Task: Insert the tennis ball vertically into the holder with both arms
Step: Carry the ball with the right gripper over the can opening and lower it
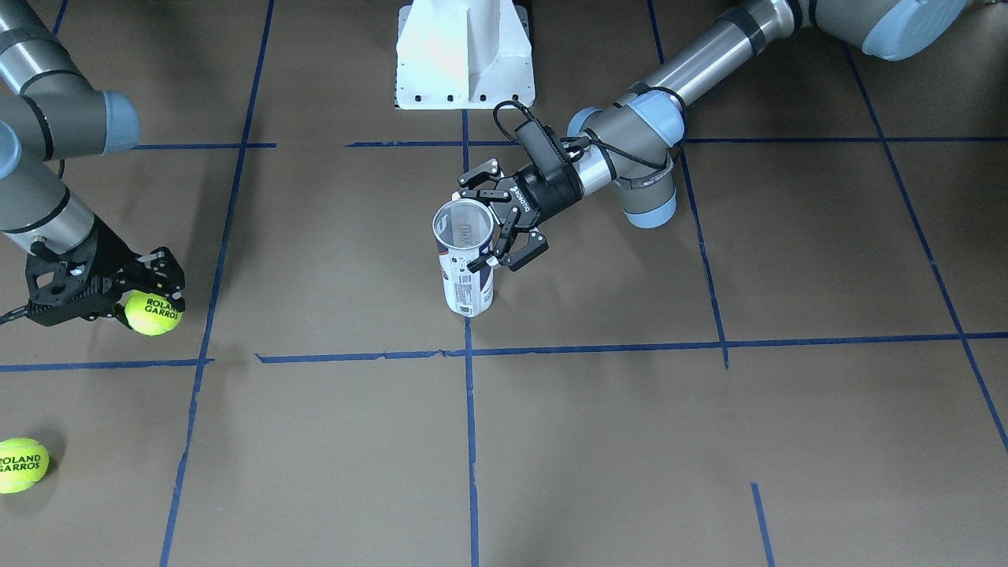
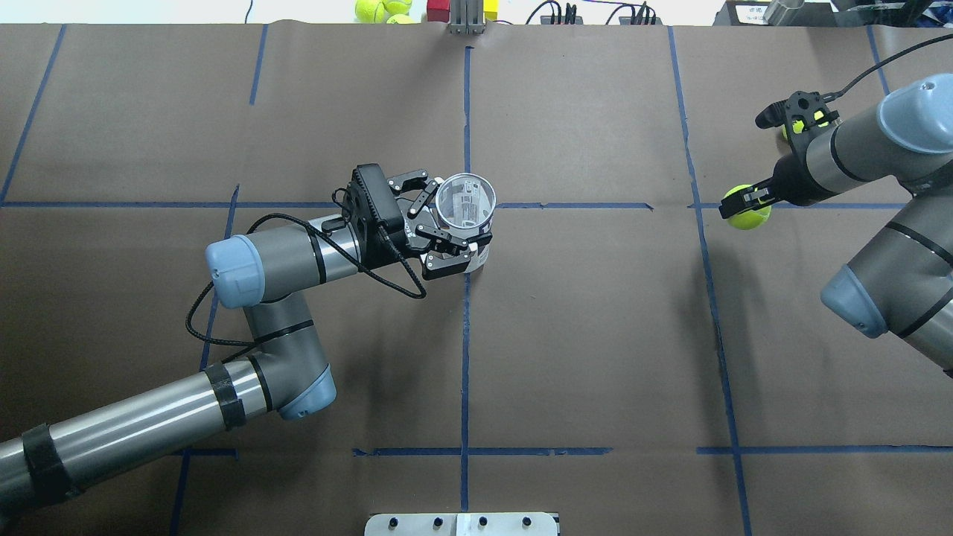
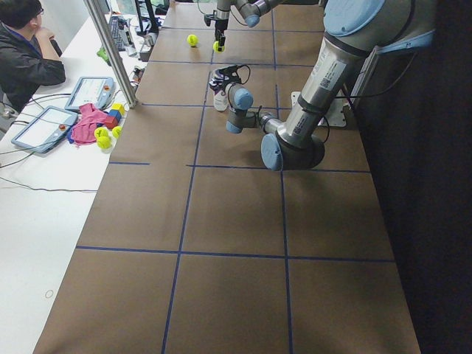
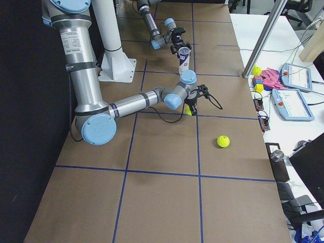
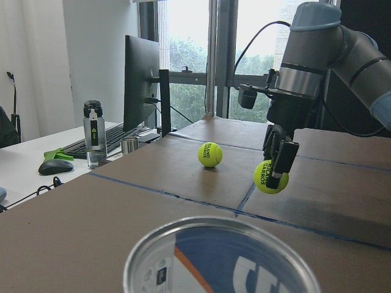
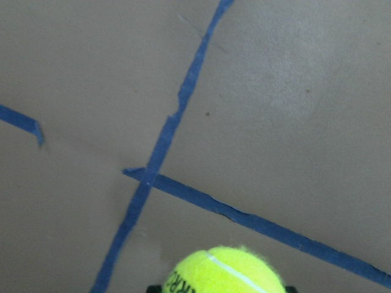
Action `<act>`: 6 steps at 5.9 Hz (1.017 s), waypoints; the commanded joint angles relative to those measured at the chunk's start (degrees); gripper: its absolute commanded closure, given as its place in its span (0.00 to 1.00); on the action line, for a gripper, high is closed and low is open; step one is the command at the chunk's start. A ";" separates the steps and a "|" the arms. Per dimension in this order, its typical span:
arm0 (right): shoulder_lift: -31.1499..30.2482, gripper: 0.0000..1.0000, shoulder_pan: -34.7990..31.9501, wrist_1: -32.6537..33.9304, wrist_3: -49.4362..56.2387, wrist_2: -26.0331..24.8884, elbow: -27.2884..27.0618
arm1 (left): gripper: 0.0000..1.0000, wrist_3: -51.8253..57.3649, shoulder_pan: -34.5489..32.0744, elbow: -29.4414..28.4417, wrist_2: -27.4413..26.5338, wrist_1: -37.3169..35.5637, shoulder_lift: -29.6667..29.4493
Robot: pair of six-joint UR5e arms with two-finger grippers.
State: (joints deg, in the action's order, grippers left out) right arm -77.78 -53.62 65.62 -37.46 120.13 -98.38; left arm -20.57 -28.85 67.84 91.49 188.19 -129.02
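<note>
The left gripper (image 2: 449, 223) has its fingers closed around the holder (image 1: 468, 285), which stands upright, open end up, at the centre of the desk (image 1: 709, 457). The right gripper (image 1: 148, 298) clamps a tennis ball (image 1: 154, 315) between its fingers near the desk's right end. A second ball (image 1: 21, 465) lies nearby.

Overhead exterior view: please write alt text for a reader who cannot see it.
The left gripper holds the clear holder upright near the middle of the brown table, its open mouth facing up. Near the view's right edge, the right gripper grips a yellow tennis ball, apart from the holder.
</note>
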 commanded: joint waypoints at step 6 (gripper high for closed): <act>32.05 0.95 15.02 39.23 -34.58 -7.01 -13.24 | 0.09 0.00 0.11 -0.08 -0.09 -0.11 -0.09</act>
State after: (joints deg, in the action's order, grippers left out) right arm -48.94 -40.45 102.76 -68.75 114.45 -111.92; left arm -20.50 -28.79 67.81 91.47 188.11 -129.06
